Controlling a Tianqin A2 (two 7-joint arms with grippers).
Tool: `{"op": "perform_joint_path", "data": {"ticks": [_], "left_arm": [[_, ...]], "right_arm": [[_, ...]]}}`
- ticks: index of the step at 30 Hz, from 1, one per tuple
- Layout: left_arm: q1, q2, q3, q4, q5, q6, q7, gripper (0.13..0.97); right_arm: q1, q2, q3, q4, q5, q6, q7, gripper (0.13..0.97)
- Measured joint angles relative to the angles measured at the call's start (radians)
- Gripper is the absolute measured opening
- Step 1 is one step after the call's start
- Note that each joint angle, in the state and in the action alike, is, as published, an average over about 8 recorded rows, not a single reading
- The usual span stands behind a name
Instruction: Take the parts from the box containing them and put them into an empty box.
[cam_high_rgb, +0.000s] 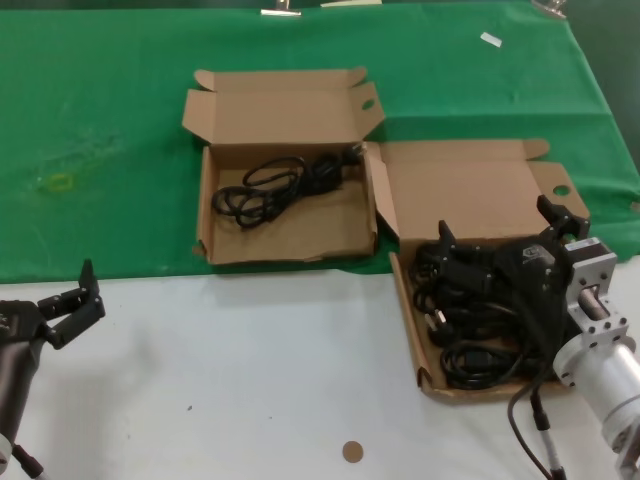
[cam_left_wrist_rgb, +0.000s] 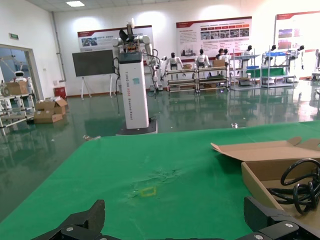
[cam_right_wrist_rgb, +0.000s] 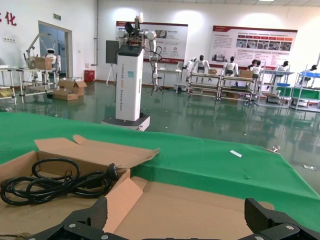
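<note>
Right gripper (cam_high_rgb: 500, 240) is hovering released over the cord pile (cam_high_rgb: 480, 310) lying in the splayed box (cam_high_rgb: 410, 300). One cord (cam_high_rgb: 275, 185) is lying in the upright-walled box (cam_high_rgb: 290, 245). Left gripper (cam_high_rgb: 75, 300) is idling released, far left.

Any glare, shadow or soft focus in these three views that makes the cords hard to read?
Head view: even light, but the black parts in the source box merge into one dark mass under the open right gripper. Left wrist view: ceiling lights glare off the glossy floor. Right wrist view: the cord in the other box reads crisply.
</note>
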Motion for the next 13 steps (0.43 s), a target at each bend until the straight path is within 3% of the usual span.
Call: {"op": "perform_joint_path", "data": {"ticks": [13], "left_arm": [[0.0,0.0,0.0,0.0,0.0,0.0,-0.001,0.966]], "right_arm": [[0.0,0.0,0.0,0.0,0.0,0.0,0.0,0.966]]}}
